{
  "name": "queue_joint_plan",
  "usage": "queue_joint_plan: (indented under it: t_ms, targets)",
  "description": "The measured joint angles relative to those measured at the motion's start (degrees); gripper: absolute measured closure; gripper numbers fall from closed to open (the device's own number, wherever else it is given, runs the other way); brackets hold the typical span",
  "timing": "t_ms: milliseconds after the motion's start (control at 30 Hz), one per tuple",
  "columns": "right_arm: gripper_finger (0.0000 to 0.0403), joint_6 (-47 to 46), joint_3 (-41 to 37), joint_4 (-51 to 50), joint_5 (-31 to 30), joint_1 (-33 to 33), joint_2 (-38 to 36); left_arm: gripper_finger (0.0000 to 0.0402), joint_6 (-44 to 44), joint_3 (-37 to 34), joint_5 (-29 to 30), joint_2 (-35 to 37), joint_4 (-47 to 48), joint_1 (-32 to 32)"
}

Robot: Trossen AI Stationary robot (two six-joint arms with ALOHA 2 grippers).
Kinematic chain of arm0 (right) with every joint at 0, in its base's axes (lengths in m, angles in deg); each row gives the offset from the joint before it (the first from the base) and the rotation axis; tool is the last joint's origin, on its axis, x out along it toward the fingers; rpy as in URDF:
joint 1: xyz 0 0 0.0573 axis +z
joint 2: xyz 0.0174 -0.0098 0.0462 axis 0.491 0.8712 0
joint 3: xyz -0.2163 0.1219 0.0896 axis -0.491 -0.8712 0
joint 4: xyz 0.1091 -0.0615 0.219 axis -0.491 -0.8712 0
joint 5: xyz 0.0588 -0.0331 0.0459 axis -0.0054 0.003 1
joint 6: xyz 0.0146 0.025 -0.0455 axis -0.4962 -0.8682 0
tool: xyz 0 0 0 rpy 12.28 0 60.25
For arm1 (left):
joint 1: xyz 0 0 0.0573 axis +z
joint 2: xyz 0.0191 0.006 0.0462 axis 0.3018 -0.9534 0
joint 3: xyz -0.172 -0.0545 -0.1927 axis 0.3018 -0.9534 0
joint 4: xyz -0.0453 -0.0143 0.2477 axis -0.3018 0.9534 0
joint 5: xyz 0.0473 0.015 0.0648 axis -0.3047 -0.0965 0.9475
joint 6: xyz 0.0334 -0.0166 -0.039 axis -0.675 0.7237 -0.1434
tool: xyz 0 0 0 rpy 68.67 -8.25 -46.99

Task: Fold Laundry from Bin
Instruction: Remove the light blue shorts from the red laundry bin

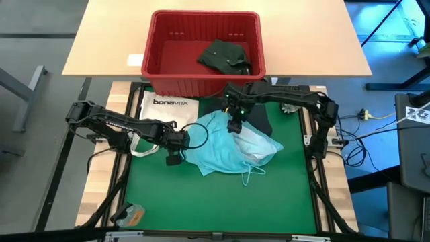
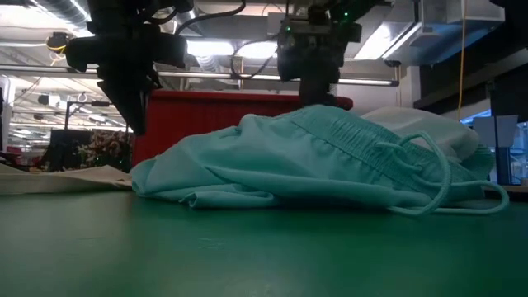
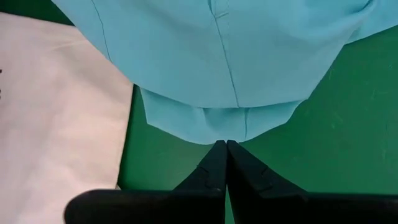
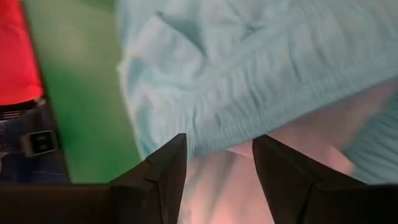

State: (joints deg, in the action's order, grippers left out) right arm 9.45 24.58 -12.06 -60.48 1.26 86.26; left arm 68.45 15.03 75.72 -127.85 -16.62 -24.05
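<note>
The light turquoise garment lies bunched in a heap on the green mat, its drawstring trailing off the near right side. My right gripper stands open just over the garment's elastic waistband, at the heap's far side. My left gripper is shut and hangs above the mat, beside the garment's left edge and clear of it. The red bin stands beyond the mat with a dark green garment in it. My right gripper points steeply down over the waistband, one finger on either side of a stretch of it. I cannot tell whether its fingertips touch the cloth.
A white bonaVITA tote lies flat at the mat's far left, close to my left arm. A dark grey garment lies under my right arm. Pale white cloth shows at the heap's right. A small object sits near the front left corner.
</note>
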Motion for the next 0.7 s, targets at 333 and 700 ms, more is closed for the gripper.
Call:
queue_joint_plan:
  t_ms: [333,700]
  targets:
    - [0.025,-2.49,0.05,2.73,0.97,1.65,-0.48,0.0401,0.0,0.0,0.02,0.0,-0.01,0.0]
    - [0.0293,-8.83,0.04,3.67,-2.23,2.65,0.59,0.0401,0.0,0.0,0.02,-0.02,-0.04,0.0]
